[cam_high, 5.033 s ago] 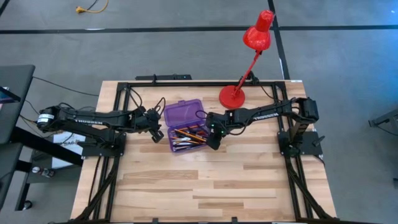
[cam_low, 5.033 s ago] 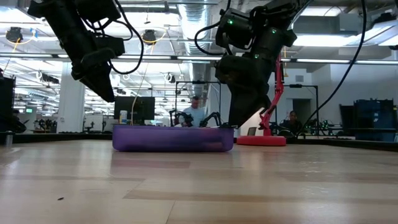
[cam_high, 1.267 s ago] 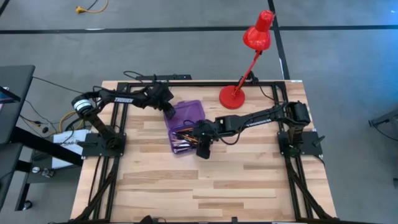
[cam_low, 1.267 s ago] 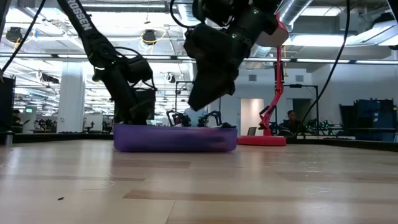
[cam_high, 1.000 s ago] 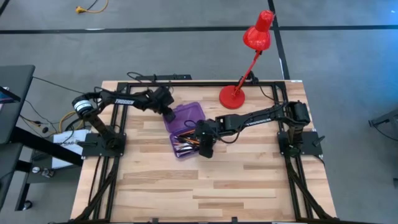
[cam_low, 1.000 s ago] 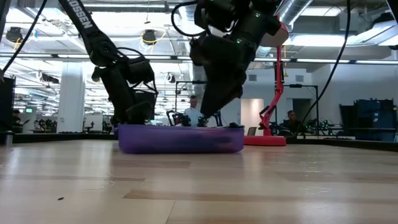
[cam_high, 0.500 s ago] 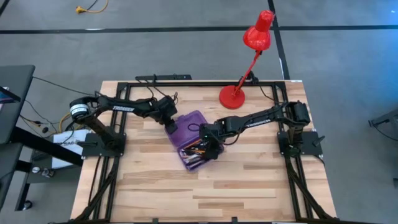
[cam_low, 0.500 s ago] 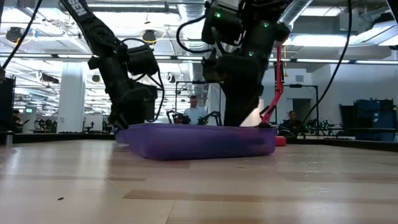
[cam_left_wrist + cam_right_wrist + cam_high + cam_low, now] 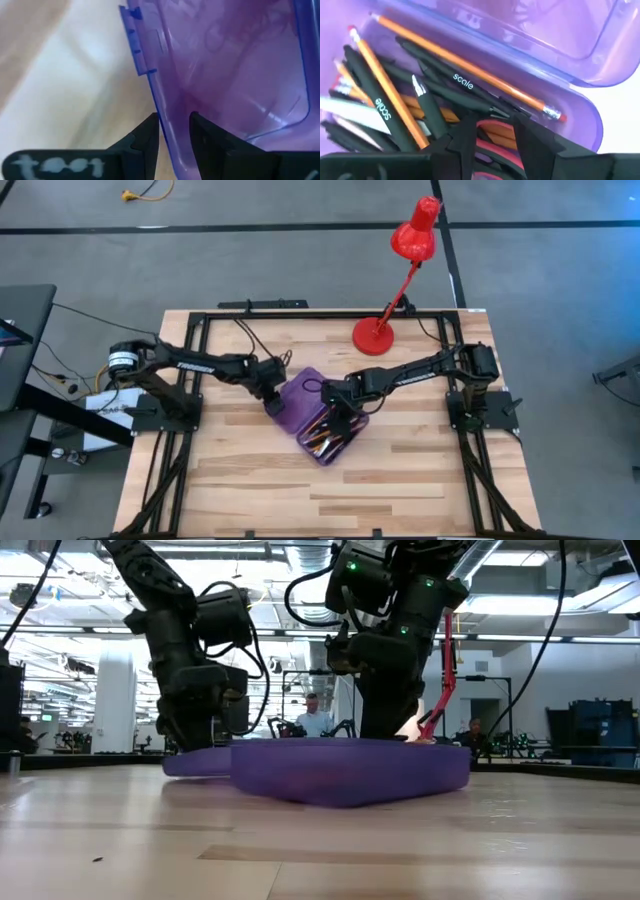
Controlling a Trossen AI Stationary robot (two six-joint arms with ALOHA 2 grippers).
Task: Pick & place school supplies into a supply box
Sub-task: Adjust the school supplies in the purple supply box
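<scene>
From above, the supply box (image 9: 325,420) is seen swung round since a moment ago; its long axis now runs diagonally across the bench (image 9: 400,470). At bench level, it is seen lying flat. In the wrist views, the lid edge is pinched by the left gripper (image 9: 174,131); the right gripper (image 9: 495,131) is narrowly parted inside among pencils (image 9: 465,62) and pens (image 9: 370,82), apparently gripping nothing.

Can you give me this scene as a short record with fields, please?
box: purple pencil case, lid open, turned at an angle on the table
contents: orange pencils, black pens, something red
left gripper: closed on the lid's edge
right gripper: inside the case, over the supplies; grip unclear
other: red desk lamp at the far edge
</scene>
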